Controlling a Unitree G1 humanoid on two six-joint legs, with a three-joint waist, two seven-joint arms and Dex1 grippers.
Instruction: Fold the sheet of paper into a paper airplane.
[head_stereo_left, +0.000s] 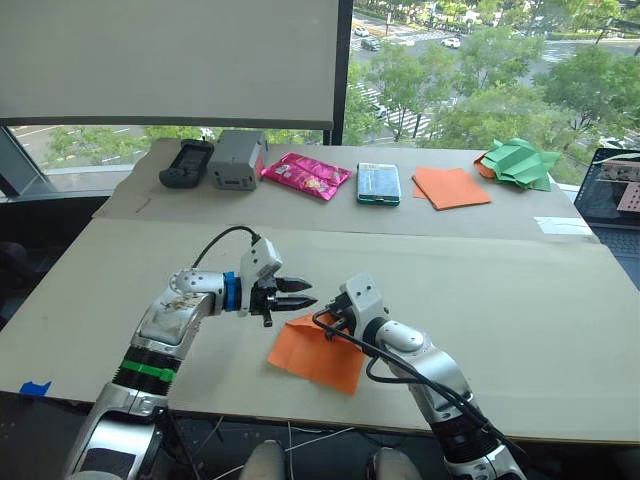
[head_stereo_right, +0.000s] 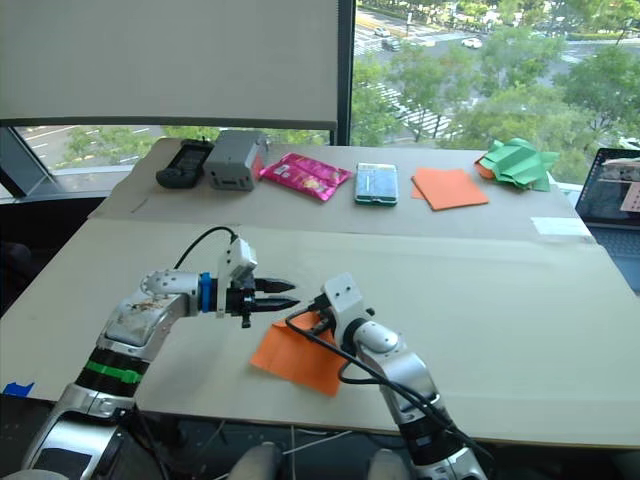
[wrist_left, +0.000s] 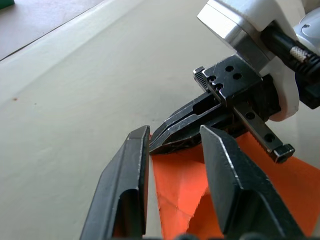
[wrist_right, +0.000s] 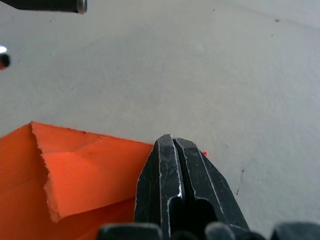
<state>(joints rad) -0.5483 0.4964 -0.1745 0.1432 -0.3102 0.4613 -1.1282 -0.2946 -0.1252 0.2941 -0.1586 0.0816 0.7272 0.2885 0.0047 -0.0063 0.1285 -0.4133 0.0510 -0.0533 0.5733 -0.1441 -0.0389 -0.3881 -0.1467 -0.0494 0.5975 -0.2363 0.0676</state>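
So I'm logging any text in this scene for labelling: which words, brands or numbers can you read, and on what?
No text can be read.
Pink packet: has printing, too small to make out.
Teal box: markings blurred.
Grey device and black device: no legible label.
Laptop screen: shows pictures, no readable words.
Sheet of paper, orange stack, green paper: blank.
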